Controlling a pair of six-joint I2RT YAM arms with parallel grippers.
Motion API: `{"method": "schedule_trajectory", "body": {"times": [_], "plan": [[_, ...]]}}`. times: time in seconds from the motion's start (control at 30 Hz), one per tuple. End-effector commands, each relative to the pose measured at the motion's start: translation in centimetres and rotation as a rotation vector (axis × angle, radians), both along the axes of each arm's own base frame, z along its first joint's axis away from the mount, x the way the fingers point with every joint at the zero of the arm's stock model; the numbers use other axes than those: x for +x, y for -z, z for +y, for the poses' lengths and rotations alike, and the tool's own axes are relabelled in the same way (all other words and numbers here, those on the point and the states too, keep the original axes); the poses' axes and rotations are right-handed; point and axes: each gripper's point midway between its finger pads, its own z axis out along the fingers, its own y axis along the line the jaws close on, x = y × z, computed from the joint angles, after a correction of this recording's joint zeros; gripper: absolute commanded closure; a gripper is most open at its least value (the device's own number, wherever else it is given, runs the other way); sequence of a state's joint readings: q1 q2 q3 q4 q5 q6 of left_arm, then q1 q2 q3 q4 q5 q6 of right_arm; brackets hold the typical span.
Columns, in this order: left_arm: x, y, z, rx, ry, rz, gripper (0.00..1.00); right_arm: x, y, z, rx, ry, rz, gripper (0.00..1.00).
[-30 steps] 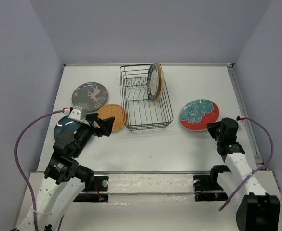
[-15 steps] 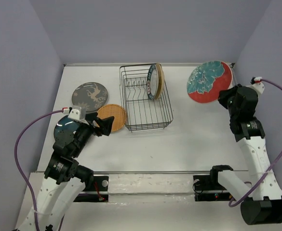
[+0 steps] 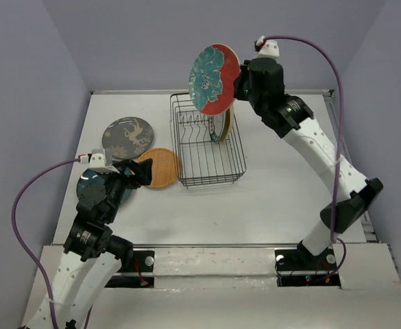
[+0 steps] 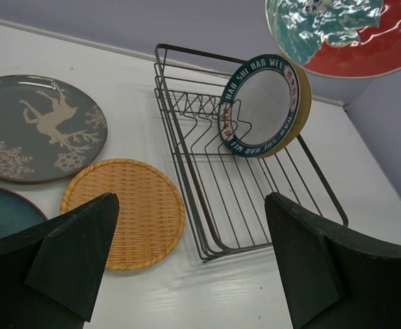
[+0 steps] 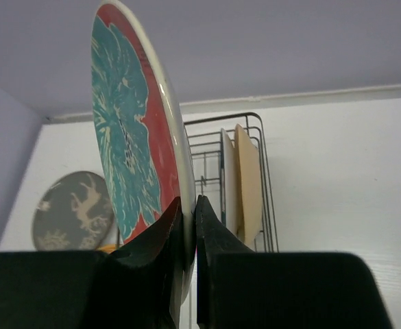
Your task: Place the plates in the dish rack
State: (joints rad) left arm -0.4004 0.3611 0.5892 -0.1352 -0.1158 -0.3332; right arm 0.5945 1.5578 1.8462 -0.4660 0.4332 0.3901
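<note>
Your right gripper (image 3: 241, 81), seen from above, pinches the floral plate (image 3: 212, 77) upright over the dish rack (image 3: 207, 156) for slotting between dividers; your left wrist view shows the left gripper (image 4: 190, 233) gaping wide near the orange plate (image 4: 121, 209); the right wrist view has jaws clamped on the rim beside two racked plates (image 5: 247, 181).

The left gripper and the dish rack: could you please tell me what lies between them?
The orange plate lies flat between the left gripper and the dish rack, as the top external and left wrist views both show.
</note>
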Motion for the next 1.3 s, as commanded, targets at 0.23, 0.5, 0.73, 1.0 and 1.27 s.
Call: {"method": "schedule_trajectory", "body": {"times": [0.23,0.5,0.73,1.0,1.27], "plan": [[-0.1,-2.2,0.5,-0.087,-0.033,-0.040,0.01,3.8,-3.9,2.1,-0.230,0.327,-0.111,0.93],[-0.3,-2.2,-0.5,-0.076,0.022,-0.028,0.01,4.7,-0.6,3.9,-0.367,0.394,-0.074,0.93],[0.0,-1.5,-0.8,-0.067,0.027,-0.001,0.01,5.4,3.0,3.9,-0.418,0.455,-0.027,0.93],[0.5,-0.8,-0.7,-0.047,0.017,0.030,0.01,6.7,6.6,5.3,-0.468,0.430,0.011,0.93],[0.8,-0.1,-0.7,-0.033,0.007,0.056,0.01,7.5,11.4,6.9,-0.491,0.382,0.067,0.93]]}}
